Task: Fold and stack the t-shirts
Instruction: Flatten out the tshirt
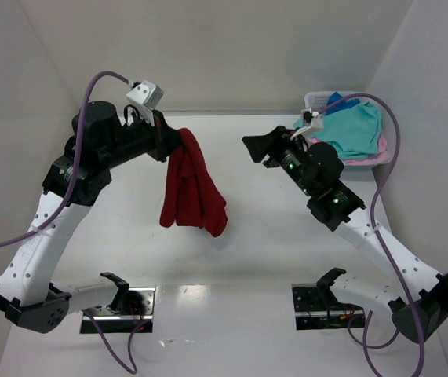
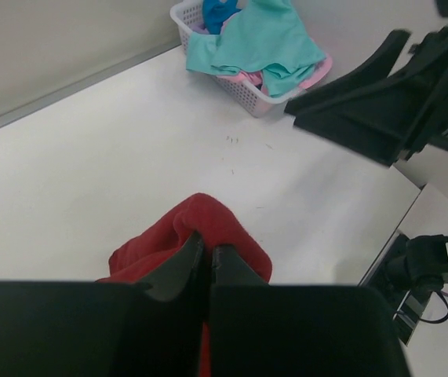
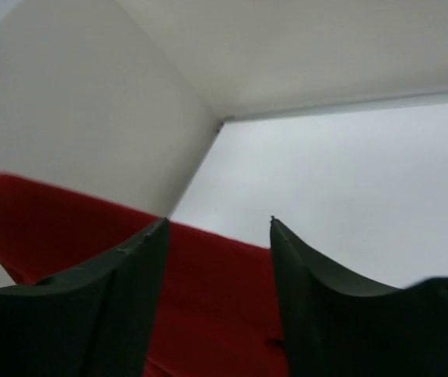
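Your left gripper, jaws clamped together on the dark red t-shirt, holds it bunched and hanging over the table. Your right gripper stands near the shirt, clear of it, jaws apart and gripping nothing. The teal t-shirt, pink t-shirt and blue t-shirt lie heaped in the laundry basket at the table's far right corner.

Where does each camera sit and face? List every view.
Top external: above, behind the bases, looking down on table, both arms, hanging dark red t-shirt.
Left wrist: looks past its shut left gripper toward basket and right gripper.
Right wrist: faces the back corner between its own open fingers.
Shared: all show that t-shirt.
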Available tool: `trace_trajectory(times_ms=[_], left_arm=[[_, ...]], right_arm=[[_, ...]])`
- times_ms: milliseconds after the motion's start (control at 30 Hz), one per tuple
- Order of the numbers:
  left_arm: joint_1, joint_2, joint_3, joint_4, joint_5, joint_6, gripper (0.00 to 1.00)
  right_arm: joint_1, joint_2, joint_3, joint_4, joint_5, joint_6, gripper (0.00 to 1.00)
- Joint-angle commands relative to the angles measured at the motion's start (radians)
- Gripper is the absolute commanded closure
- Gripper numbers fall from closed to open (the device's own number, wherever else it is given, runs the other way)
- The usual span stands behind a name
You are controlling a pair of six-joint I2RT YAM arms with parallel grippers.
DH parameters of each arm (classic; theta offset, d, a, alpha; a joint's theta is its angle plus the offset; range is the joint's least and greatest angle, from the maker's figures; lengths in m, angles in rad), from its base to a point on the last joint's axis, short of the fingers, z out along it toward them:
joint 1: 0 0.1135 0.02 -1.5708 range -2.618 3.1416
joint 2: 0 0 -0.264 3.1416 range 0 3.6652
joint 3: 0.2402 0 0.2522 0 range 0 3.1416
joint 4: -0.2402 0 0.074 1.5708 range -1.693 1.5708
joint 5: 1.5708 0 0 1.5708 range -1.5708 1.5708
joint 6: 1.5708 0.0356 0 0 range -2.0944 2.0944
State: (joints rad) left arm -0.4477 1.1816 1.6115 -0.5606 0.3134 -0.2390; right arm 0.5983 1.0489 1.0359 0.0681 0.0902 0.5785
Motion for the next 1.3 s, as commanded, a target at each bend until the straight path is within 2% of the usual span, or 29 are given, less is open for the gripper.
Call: trace_trajectory(times_ms=[0,33,133,167,200,333,500,800,867,1033,1267], left_arm=[[0.006,-0.022,0.030,0.073,0.016,-0.002,1.00],[0.006,-0.022,0.039,0.073,0.016,-0.002,1.00],[0.006,-0.013,0.039,0.073,0.026,-0.002,1.00],[0.006,-0.013,0.039,0.073,0.026,-0.011,1.00],[0.006,-0.013,0.039,0.073,0.026,-0.011,1.00],[0.006,0.007,0.039,0.093,0.055,-0.022,1.00],[0.006,0.027,0.039,0.103,0.064,-0.031,1.00],[0.015,0.036,0.039,0.133,0.082,-0.040,1.00],[0.015,0.036,0.039,0.133,0.082,-0.040,1.00],[0.015,0.046,0.028,0.142,0.082,-0.040,1.00],[0.015,0.036,-0.016,0.171,0.056,-0.040,1.00]], right_arm=[[0.001,0.036,-0.080,-0.002,-0.127,0.024,0.38],[0.001,0.045,-0.126,0.013,-0.192,0.065,0.34],[0.011,0.045,-0.207,0.050,-0.242,0.102,0.16],[0.020,0.045,-0.223,0.050,-0.242,0.103,0.07],[0.020,0.045,-0.237,0.059,-0.254,0.103,0.06],[0.020,0.054,-0.304,0.139,-0.294,0.103,0.05],[0.050,0.120,-0.304,0.203,-0.331,0.150,0.05],[0.135,0.283,-0.226,0.170,-0.322,0.182,0.05],[0.135,0.283,-0.226,0.157,-0.322,0.193,0.05],[0.146,0.295,-0.258,0.266,-0.345,0.267,0.07],[0.146,0.306,-0.226,0.286,-0.415,0.379,0.08]])
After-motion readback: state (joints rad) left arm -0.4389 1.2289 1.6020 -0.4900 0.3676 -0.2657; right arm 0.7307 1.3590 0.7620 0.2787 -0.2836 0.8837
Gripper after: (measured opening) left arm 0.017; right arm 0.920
